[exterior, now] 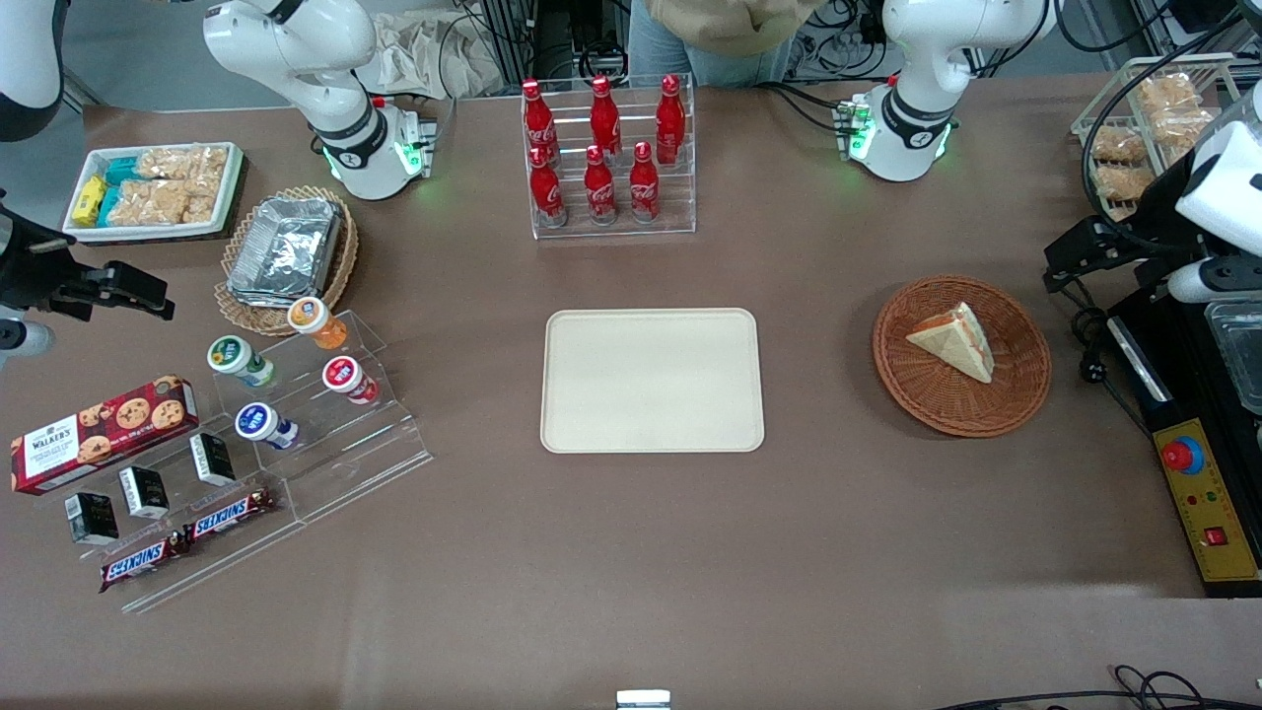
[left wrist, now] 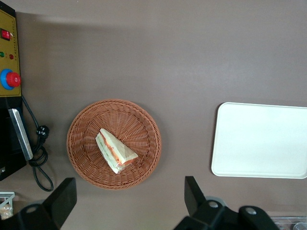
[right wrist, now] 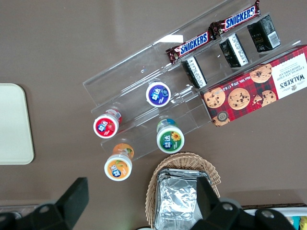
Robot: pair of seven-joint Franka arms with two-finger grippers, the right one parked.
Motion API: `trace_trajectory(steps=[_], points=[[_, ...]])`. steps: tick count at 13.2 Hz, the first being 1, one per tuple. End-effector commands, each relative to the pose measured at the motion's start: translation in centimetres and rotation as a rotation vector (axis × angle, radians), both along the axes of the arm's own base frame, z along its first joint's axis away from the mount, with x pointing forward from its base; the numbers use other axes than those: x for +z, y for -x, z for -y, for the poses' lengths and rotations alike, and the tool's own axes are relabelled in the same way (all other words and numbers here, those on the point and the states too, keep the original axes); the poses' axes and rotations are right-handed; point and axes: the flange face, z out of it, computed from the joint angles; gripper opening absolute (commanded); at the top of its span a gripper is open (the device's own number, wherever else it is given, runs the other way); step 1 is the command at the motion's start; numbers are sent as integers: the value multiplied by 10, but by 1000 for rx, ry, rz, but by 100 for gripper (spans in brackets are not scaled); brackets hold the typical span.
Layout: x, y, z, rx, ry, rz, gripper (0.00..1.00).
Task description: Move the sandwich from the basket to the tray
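Start state: sandwich (left wrist: 116,152) lying in basket (left wrist: 114,143).
My gripper (left wrist: 129,203) hangs above the table just beside the basket, fingers (left wrist: 194,194) spread wide, holding nothing. The tray (left wrist: 260,140) lies well apart from the basket.

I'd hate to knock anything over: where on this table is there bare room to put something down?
The tray is bare, as is the table between it and the basket holding the sandwich. The open gripper hangs high beside that basket. Snacks crowd the parked arm's end: yogurt cups, Snickers bars, cookie box.
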Motion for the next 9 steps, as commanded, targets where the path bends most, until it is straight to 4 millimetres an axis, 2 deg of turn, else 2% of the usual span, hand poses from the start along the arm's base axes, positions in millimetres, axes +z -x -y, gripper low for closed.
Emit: trace_trajectory(steps=[1, 4, 7, 9], points=[[6, 2, 0, 0, 9, -4, 100], [-2, 4, -2, 3, -7, -54, 100], [-14, 26, -15, 41, -14, -183, 100], [-29, 53, -17, 146, -29, -207, 100]])
